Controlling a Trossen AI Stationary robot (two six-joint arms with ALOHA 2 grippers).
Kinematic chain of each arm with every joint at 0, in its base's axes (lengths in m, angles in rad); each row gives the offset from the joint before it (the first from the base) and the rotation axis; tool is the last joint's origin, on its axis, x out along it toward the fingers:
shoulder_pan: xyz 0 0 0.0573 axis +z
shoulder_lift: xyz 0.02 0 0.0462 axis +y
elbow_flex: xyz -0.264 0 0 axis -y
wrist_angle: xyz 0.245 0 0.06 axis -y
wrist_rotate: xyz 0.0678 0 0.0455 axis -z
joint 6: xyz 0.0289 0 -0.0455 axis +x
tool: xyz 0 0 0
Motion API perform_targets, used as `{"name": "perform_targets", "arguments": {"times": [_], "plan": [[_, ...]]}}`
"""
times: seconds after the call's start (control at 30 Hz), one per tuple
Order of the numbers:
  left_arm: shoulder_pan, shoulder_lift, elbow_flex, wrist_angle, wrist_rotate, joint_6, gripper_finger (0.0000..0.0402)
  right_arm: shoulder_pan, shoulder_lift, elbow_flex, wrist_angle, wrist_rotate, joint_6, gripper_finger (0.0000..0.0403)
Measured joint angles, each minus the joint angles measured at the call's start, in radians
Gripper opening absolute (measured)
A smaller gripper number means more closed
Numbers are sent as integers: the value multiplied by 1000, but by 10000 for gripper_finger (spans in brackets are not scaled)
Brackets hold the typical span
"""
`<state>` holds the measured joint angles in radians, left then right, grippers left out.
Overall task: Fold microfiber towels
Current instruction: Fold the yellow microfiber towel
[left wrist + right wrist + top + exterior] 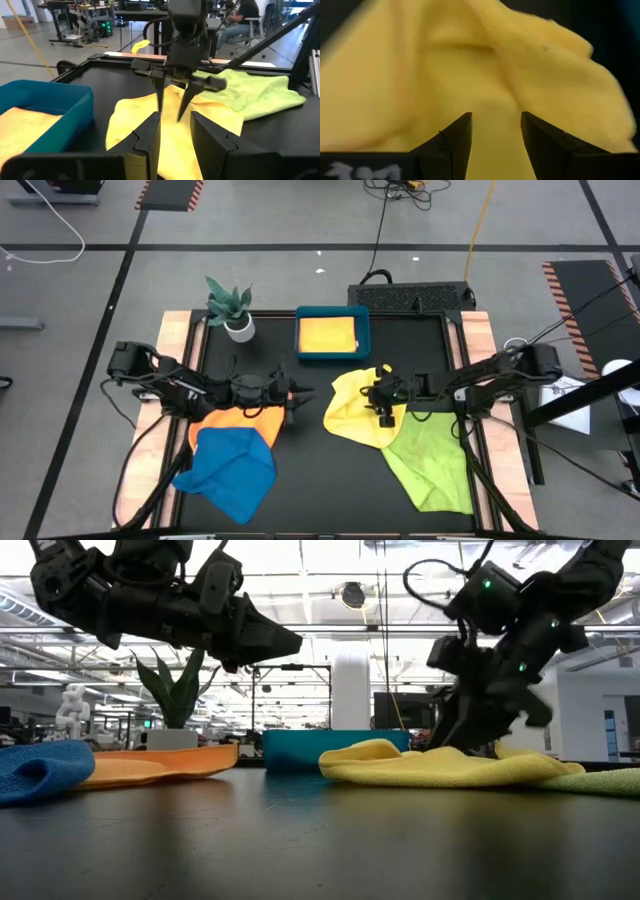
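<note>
A crumpled yellow towel [350, 412] lies mid-table, its right part overlapping a lime green towel [432, 460]. My right gripper [384, 416] stands open over the yellow towel [470, 60], slanting down, its fingertips [161, 111] close to the cloth. At the left, an orange towel [240, 420] lies flat with a blue towel [232, 468] bunched on its near part. My left gripper [303, 393] hovers open and level, clear of the table, between the orange and yellow towels. Nothing is between its fingers [150, 132]. My right gripper comes at the middle of the yellow towel [172, 125] slanting down from the table's right side, fingers spread. I cannot tell whether the fingertips touch the cloth. The towel lies slack on the table.
A teal tray [300, 335] at the far middle holds a folded yellow-orange cloth [328, 333]. A potted plant [232, 308] stands left of the tray. Bare black table shows between the two arms and along the near edge.
</note>
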<state>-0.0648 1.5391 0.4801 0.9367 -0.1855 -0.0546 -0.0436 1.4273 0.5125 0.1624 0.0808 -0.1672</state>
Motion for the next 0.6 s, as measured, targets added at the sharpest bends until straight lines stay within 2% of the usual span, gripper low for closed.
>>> {"name": "perform_targets", "arguments": {"times": [0.13,0.23,0.43,0.6], "plan": [[-7,0,4,-2,-14,-1,106,9,58,0,69,148,-28,174],[-14,27,37,-1,-17,2,106,6,70,0,74,200,-39,177],[-24,168,155,-12,-17,57,106,-2,71,0,70,210,-38,172],[-12,257,250,-96,-17,59,106,-2,71,0,69,210,-36,143]]}}
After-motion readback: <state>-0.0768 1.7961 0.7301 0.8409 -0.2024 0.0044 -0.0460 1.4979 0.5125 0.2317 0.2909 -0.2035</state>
